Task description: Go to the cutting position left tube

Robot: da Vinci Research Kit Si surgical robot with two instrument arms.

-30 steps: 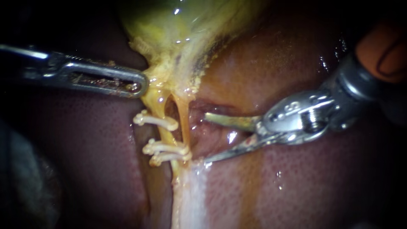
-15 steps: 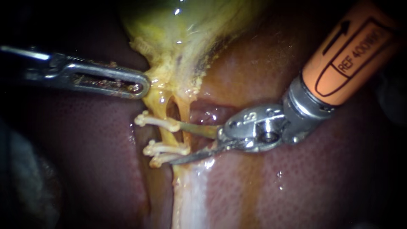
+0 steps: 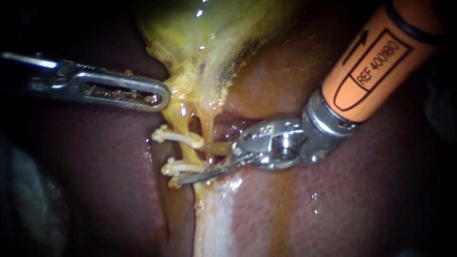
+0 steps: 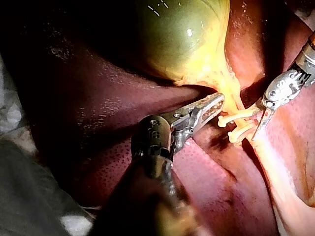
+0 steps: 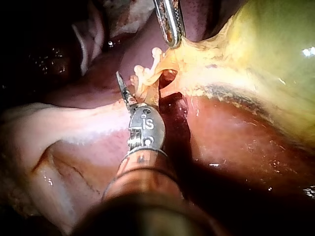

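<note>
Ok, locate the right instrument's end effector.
Endoscope view: right instrument enters from upper right, its open end effector at the tubes, between upper clip and lower clips.

txt only on right instrument (image 3: 194,164) label (image 3: 369,66)

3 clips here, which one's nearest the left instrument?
The top clip, alone just under the left instrument's tip and nearest the gallbladder. The other two clips sit paired farther down, at the right instrument's lower jaw.
</note>
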